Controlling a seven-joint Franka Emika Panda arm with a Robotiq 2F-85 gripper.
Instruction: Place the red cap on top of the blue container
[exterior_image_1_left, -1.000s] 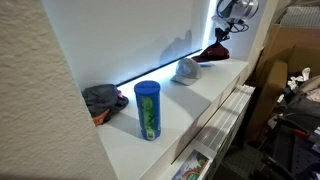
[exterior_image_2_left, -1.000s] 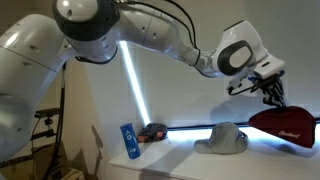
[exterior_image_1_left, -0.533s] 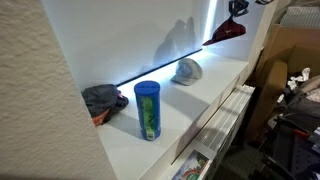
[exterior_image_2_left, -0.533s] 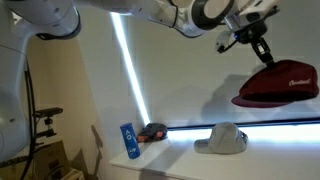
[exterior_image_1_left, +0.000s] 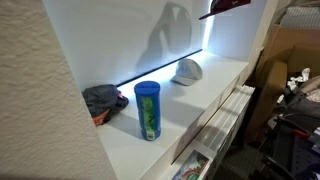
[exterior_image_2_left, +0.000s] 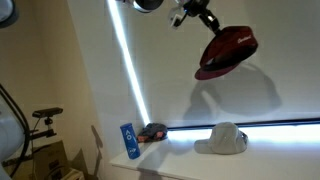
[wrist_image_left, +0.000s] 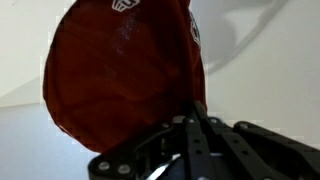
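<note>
Up has gone our red cap (exterior_image_2_left: 228, 52) since a second ago. Back then it hung low, close to the shelf. Now it is high in the air, almost at the top edge in an exterior view (exterior_image_1_left: 228, 5).

Our gripper (exterior_image_2_left: 207, 24) holds it. In the wrist view the jaws are pinched together on the edge of the red cap (wrist_image_left: 120, 70), so the cap hangs down from the gripper (wrist_image_left: 193, 118) with its round part tilted. We think it is held this high so that it will not bump anything on the way.

The blue container (exterior_image_1_left: 147, 110) stands upright on the white shelf (exterior_image_1_left: 215, 85), well apart from the cap and far below it. Its top is bare, so the cap is not on it yet.

A white cap (exterior_image_1_left: 186, 70) lies on the shelf between the two. A dark cap (exterior_image_1_left: 100, 99) lies just beside the container.
</note>
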